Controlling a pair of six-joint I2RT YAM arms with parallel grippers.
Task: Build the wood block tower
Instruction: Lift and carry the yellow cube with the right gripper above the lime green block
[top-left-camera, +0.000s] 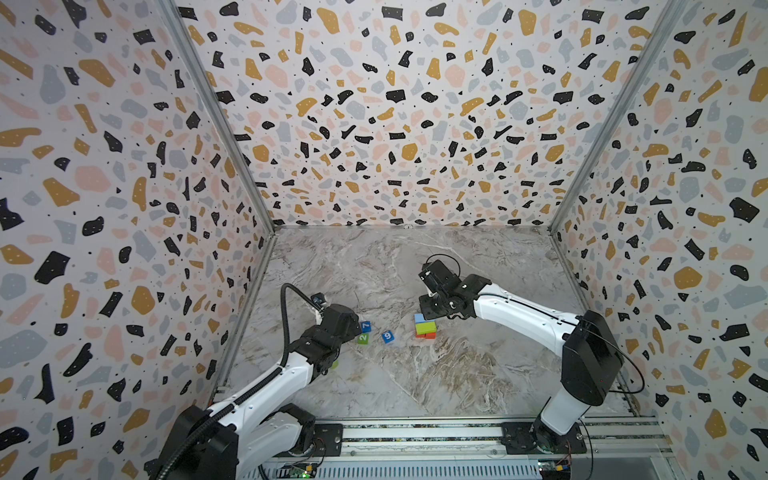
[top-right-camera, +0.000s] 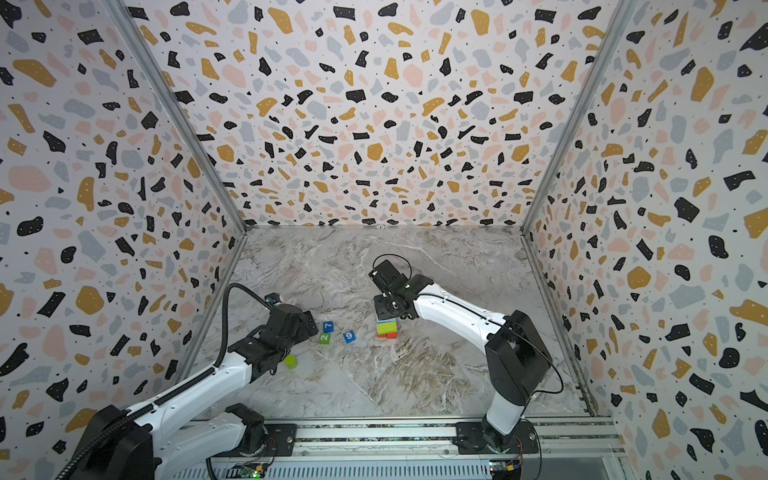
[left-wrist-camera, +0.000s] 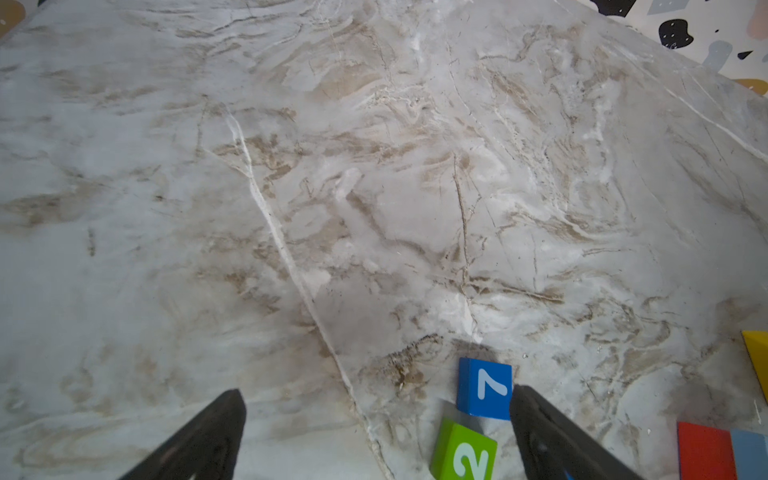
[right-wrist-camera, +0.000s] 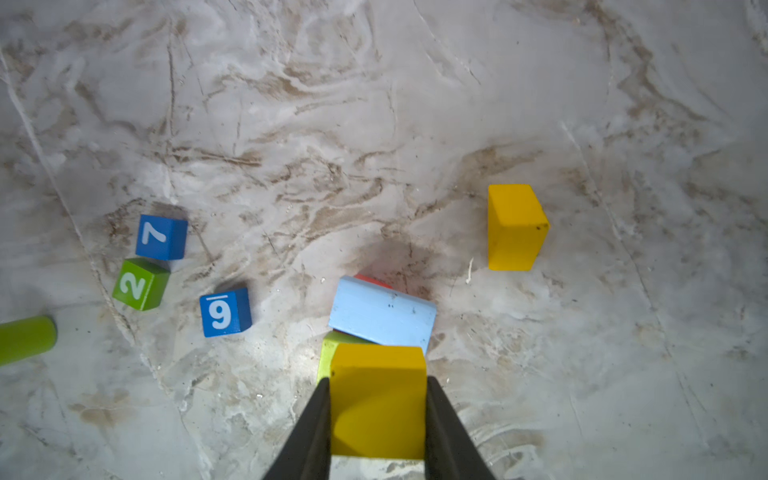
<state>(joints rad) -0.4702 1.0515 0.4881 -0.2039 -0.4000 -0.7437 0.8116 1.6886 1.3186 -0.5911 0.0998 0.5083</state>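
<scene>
Three markings are legible, all white numerals on painted cube faces. "7" stands on the blue cube (right-wrist-camera: 161, 237), and reads the same in the left wrist view and both top views. "2" is on the green cube (right-wrist-camera: 140, 284) just beside it. "9" is on the second blue cube (right-wrist-camera: 224, 312), standing apart (a short bar is printed at one end of the digit).

Robot lab booth: terrazzo-print walls (top-left-camera: 374, 104) enclose a marble tabletop (top-left-camera: 415, 382).

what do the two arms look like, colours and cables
Both have white shells with black joints and wrists. The left arm carries a ribbed black hose looping to its wrist; the right arm has thin black cables. The jaws are black and tapered.
</scene>
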